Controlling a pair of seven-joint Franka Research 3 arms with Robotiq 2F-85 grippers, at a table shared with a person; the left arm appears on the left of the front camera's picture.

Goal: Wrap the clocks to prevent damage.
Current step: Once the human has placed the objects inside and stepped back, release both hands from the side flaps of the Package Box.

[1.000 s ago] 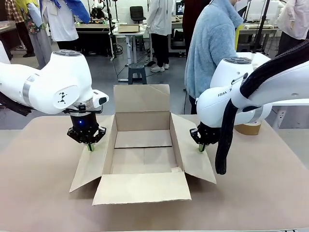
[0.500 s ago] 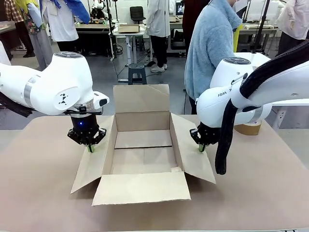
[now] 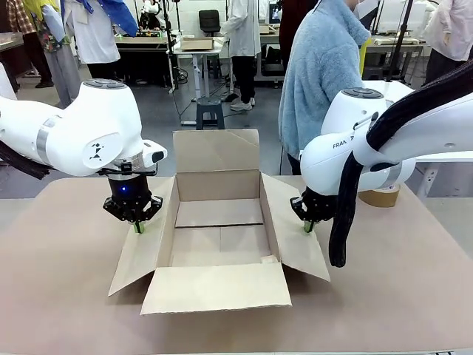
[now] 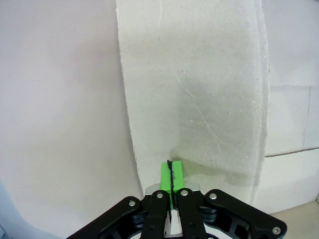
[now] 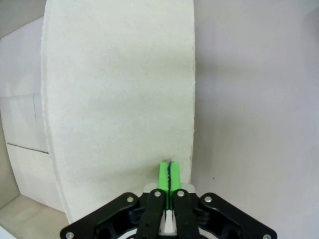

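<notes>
Near flap (image 3: 218, 288): it is sloping down, folded out from the cardboard box (image 3: 218, 185) toward the robot.
Box floor: it is lying bare, with nothing resting inside the box.
Left flap (image 3: 140, 255): it is sloping outward from the box's left wall. The left gripper (image 3: 137, 226) is touching it from above with its green pads pressed together and nothing between them. The left wrist view is showing the closed tips (image 4: 171, 172) meeting the flap's surface (image 4: 199, 99) just inside its outer edge.
Right flap (image 3: 299, 248): it is sloping outward from the box's right wall. The right gripper (image 3: 309, 226) is bearing on it the same way, with its pads together (image 5: 170, 174) on the cardboard (image 5: 119, 99) and gripping nothing.
Far flap (image 3: 216, 150): it is standing upright above the box's back wall.
Tape roll (image 3: 380, 197): it is sitting on the table beyond the box's right side, partly behind the right arm.
Person (image 3: 321, 74): a person in a pale blue fleece is standing past the box's far right corner, with their hands hidden.
Clocks: I cannot tell where they are.
Done, as I am judging it: the box is standing open and both grippers are spreading its side flaps, so the container is looking ready.
Left to do: the wrapping itself is looking unstarted, and so is any packing or taping of the box.
</notes>
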